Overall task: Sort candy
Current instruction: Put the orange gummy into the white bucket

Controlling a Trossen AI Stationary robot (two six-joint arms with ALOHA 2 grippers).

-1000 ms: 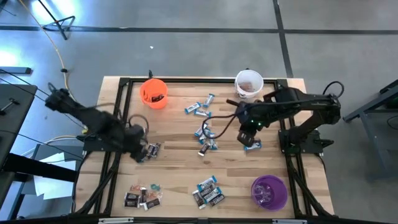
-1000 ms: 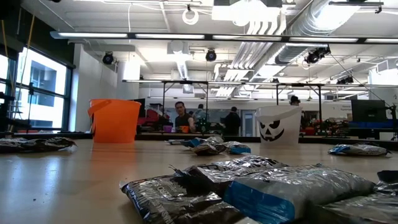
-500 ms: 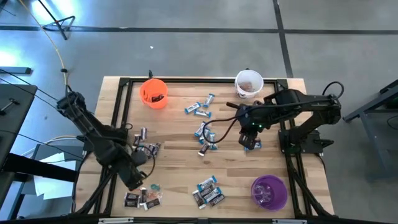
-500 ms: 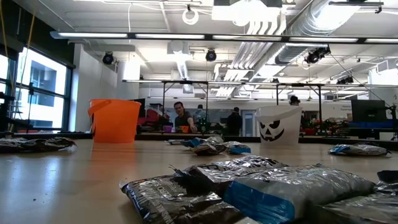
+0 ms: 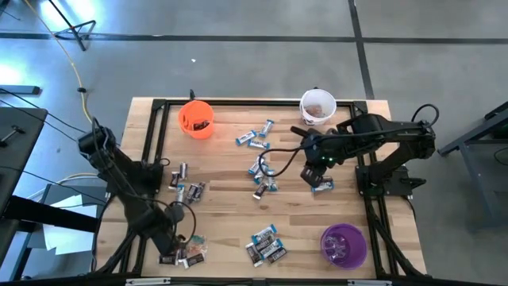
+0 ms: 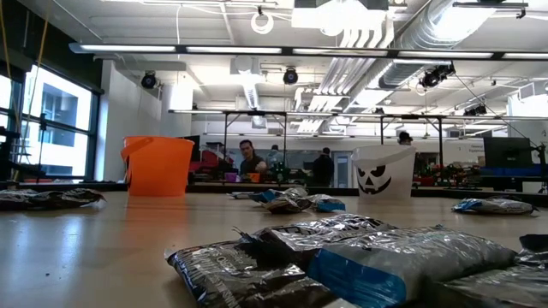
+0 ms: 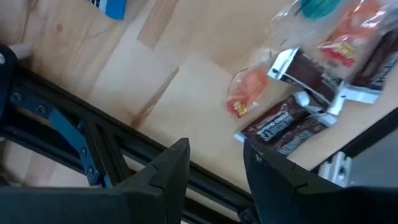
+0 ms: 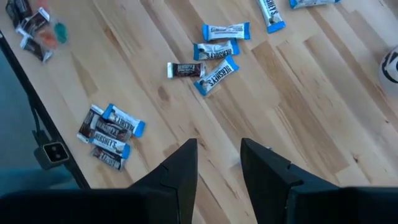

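I am hovering my left gripper [image 7: 211,163] at the lower left of the high view, over the counter's [image 5: 230,163] near corner, its fingers parted with nothing between them, just short of a heap of dark brown and reddish candy [image 7: 298,118]. My right gripper [image 5: 311,175] is hanging at centre right, also partly open and empty, right beside a blue-and-white piece [image 5: 323,186]. More candy is lying in loose groups across the middle and lower middle of the frame. The orange cup [image 5: 196,118], the white cup [image 5: 317,106] and the purple cup [image 5: 343,245] are standing at the edges. I judge that I am between picks, choosing pieces; next I need to lower each gripper over one wrapper and close on it.
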